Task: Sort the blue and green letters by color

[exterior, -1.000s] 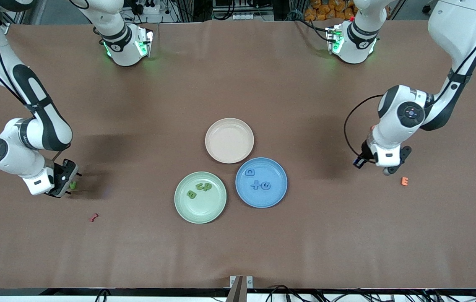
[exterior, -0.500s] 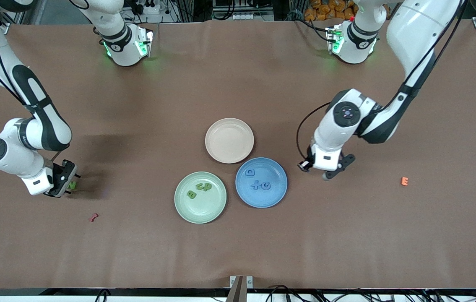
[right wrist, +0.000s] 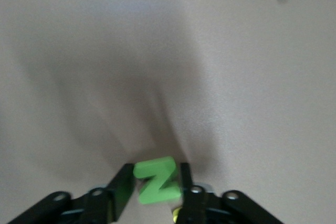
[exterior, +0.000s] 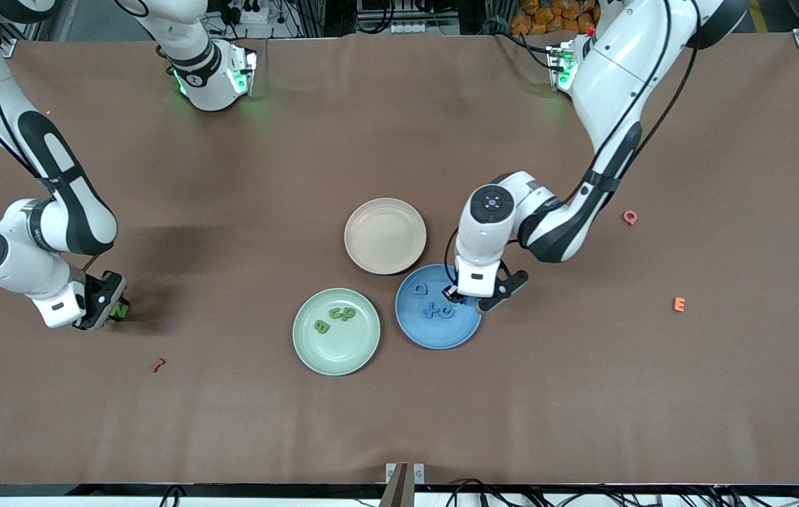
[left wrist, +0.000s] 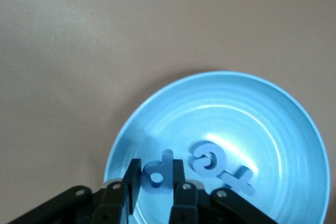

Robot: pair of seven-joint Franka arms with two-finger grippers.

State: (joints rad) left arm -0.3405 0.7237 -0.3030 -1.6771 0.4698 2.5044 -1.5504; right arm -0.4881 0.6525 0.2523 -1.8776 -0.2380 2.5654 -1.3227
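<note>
My left gripper (exterior: 457,296) is shut on a blue P (left wrist: 157,174) and holds it just over the blue plate (exterior: 438,332), at its rim toward the left arm's end. A blue D (exterior: 419,288), X (exterior: 431,310) and G (exterior: 447,310) lie in that plate; the left wrist view shows the plate (left wrist: 252,108), the G (left wrist: 206,158) and the X (left wrist: 239,176). My right gripper (exterior: 112,310) is low at the table near the right arm's end, shut on a green N (right wrist: 156,180). A green B (exterior: 322,326), C (exterior: 335,313) and P (exterior: 348,313) lie in the green plate (exterior: 336,353).
A beige plate (exterior: 385,236) stands empty, farther from the front camera than the two other plates. A pink Q (exterior: 629,217) and an orange E (exterior: 679,304) lie toward the left arm's end. A small red piece (exterior: 157,365) lies near my right gripper.
My left arm has swung from near the orange E to over the blue plate with the blue P, uncovering the pink Q. My right gripper has barely shifted with the green N.
</note>
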